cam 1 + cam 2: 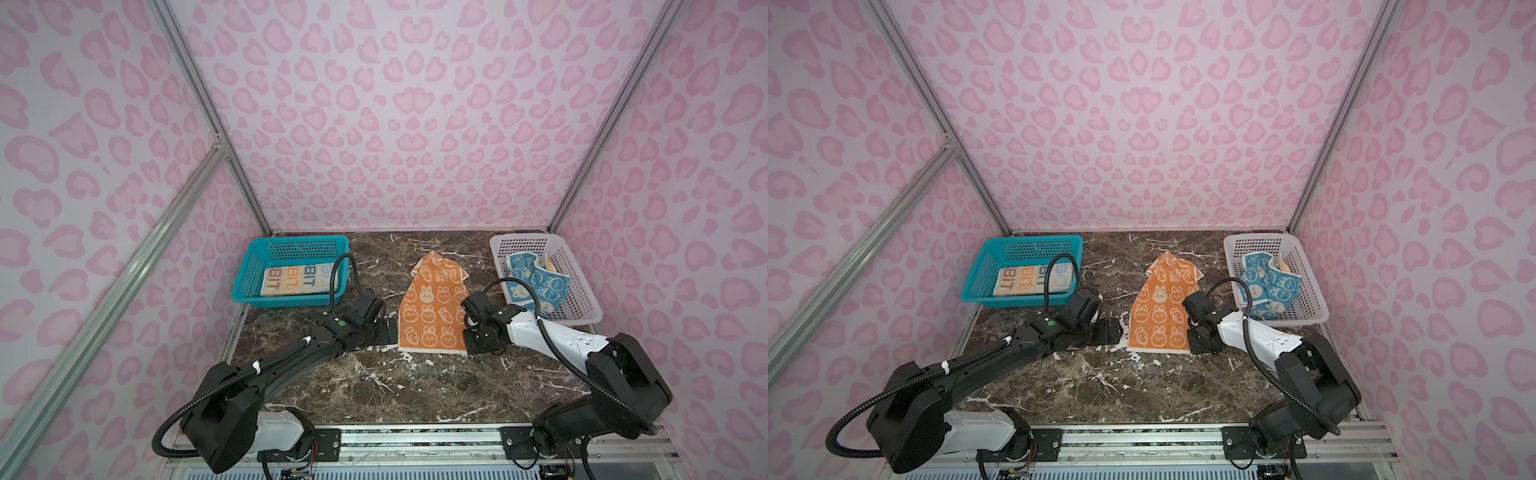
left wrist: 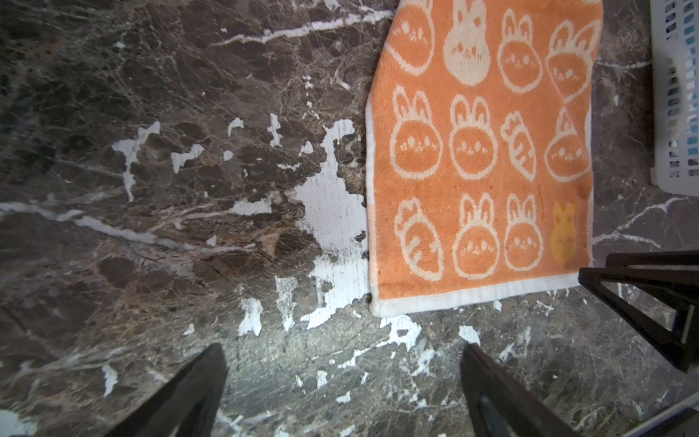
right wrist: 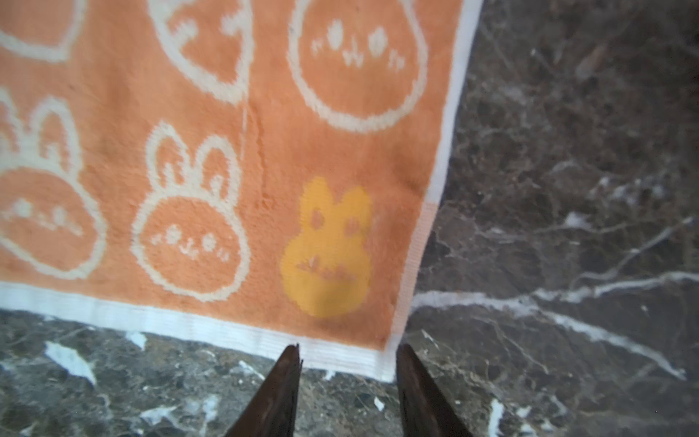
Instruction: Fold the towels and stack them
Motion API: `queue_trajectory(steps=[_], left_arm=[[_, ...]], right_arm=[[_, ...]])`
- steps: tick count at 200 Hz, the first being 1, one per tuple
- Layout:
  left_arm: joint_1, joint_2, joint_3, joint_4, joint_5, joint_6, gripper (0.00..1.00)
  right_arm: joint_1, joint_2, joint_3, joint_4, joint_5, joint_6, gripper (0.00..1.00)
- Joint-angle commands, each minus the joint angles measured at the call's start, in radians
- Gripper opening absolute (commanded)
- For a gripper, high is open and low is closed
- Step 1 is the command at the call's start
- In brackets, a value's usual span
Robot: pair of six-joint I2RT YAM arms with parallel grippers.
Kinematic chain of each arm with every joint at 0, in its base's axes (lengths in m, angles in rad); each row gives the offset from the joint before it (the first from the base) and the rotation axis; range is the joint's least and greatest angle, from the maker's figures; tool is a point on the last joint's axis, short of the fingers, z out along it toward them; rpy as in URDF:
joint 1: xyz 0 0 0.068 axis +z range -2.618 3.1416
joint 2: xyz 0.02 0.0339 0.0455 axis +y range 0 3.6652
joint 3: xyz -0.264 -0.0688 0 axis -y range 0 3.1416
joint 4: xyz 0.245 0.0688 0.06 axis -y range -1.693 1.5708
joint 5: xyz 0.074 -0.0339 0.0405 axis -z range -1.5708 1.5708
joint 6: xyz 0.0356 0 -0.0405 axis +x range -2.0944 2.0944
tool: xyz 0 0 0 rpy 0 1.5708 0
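The orange towel's [image 1: 432, 307] near corners should be pinched together: right pincer [image 3: 348, 350] parted at one, left pincer [image 2: 344, 346] (spread wide) short of the other.

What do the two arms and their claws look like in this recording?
Left arm: black forearm, green dot, white cable ties. Right arm: white forearm, black joints. A ribbed black cable loops over each. Left claw and right claw: dark tapering fingers.
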Motion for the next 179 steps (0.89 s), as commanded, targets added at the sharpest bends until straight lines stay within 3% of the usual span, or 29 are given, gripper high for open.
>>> queue_trajectory(steps=[1,112,179], left_arm=[[-0.014,0.021,0.026,0.025,-0.011,-0.011,0.97],[-0.021,0.023,0.003,0.024,-0.010,-0.008,0.97],[-0.022,0.030,0.009,0.019,-0.009,-0.006,0.97]], right_arm=[[0.001,-0.003,-0.025,-0.017,0.010,0.023,0.44],[-0.016,0.047,-0.045,0.040,-0.015,0.034,0.36],[-0.085,0.001,-0.037,0.058,-0.065,0.039,0.41]])
